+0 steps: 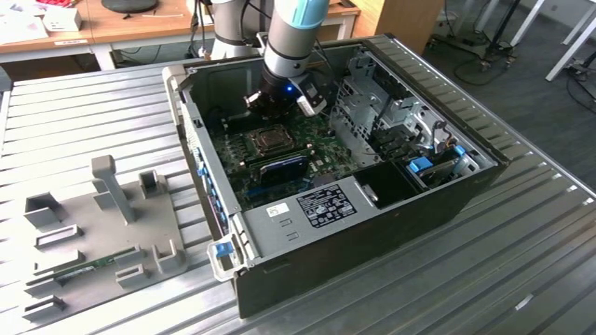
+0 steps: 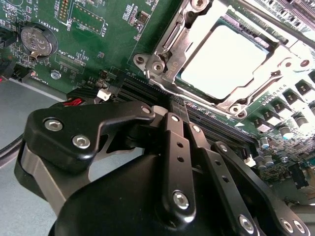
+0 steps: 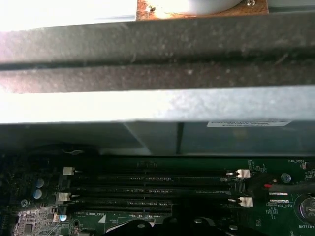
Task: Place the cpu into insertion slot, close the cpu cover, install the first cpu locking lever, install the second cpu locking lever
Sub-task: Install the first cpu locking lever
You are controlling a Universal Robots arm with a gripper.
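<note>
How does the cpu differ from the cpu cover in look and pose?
The cpu is a solid, bright plate; the cover is an open frame with a window. The cpu sits inside; the cover lies around its edges. Both are square, silvery metal.

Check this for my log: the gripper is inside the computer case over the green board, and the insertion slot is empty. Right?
Not empty: in the second wrist view the cpu sits in the insertion slot, framed by the cpu cover. The gripper is inside the computer case over the green board.
</note>
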